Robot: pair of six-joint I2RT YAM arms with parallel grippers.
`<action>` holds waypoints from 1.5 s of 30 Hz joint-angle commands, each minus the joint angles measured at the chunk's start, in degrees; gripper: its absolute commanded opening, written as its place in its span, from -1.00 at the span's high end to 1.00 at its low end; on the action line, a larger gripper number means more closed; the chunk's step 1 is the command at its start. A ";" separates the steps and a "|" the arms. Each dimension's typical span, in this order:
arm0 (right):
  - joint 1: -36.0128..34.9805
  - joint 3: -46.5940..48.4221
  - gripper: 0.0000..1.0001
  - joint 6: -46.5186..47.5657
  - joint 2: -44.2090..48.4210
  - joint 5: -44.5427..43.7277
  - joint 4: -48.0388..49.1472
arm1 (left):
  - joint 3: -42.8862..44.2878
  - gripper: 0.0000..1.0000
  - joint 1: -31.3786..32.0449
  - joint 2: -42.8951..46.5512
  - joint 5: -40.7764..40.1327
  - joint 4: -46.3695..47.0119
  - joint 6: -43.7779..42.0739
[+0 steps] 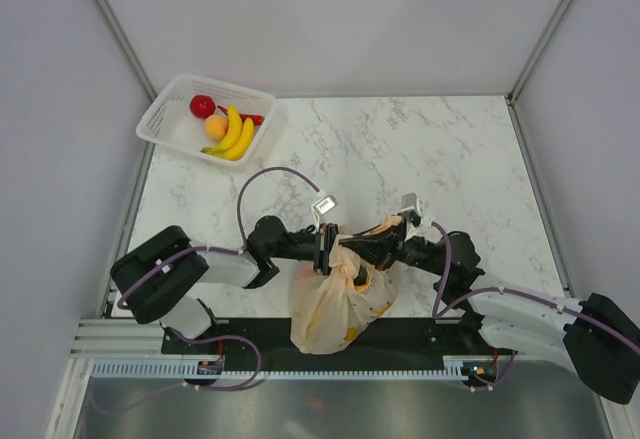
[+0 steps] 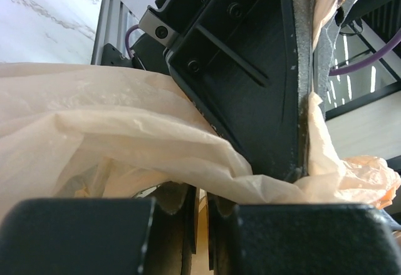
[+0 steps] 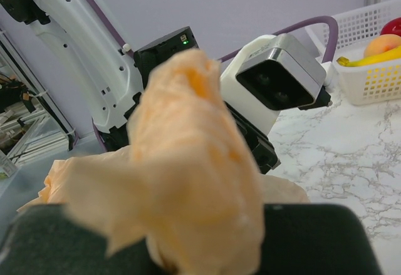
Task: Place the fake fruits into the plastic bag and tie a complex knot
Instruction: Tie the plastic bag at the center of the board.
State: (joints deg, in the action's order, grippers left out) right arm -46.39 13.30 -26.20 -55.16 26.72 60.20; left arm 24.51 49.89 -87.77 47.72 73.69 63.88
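Note:
The peach plastic bag [image 1: 328, 309] stands bulging at the near table edge, with dim fruit shapes showing through its film. Its bunched neck [image 1: 343, 251] rises between both grippers; I cannot tell whether a knot is tied there. My left gripper [image 1: 322, 249] sits at the neck, jaws nearly together on bag film [image 2: 94, 118], as the left wrist view of that gripper [image 2: 202, 195] shows. My right gripper [image 1: 378, 249] is shut on a handle strip [image 3: 188, 150], which bulges out in front of that gripper [image 3: 207, 240]. More fake fruits lie in the basket: apple [image 1: 202, 106], peach [image 1: 216, 126], bananas [image 1: 236, 134].
The white lattice basket [image 1: 168, 111] stands at the far left corner, and is also in the right wrist view [image 3: 369, 84]. A red chili [image 1: 253, 118] lies beside the bananas. The black body of the right gripper [image 2: 250, 68] fills the left wrist view. Walls enclose the marble table [image 1: 440, 159].

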 commanded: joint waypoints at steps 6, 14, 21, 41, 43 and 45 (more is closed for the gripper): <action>-0.45 -2.14 1.00 0.97 1.10 1.23 3.25 | 1.51 0.76 2.41 -1.70 -3.60 21.58 6.87; -0.45 -6.00 1.00 2.02 4.79 -0.34 2.20 | 0.71 0.73 2.49 -0.56 -5.97 21.58 7.40; -0.45 -7.33 1.00 2.99 5.51 -4.39 2.11 | 3.34 0.69 5.12 -3.45 -7.47 21.58 10.21; -0.46 -13.04 1.00 -2.11 6.73 -8.00 8.17 | 2.91 0.67 11.11 -3.55 -15.82 21.58 7.40; -0.45 -13.04 1.00 -2.19 6.38 -8.26 8.44 | 2.82 0.67 11.11 -3.11 -16.43 21.67 7.75; -0.54 -13.04 1.00 -2.54 5.59 -8.44 9.05 | 2.56 0.67 11.11 -2.06 -16.87 21.67 7.67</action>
State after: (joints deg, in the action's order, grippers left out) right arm -46.76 3.33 -27.99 -48.82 19.42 69.23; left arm 27.18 60.27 -93.06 32.62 73.34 73.49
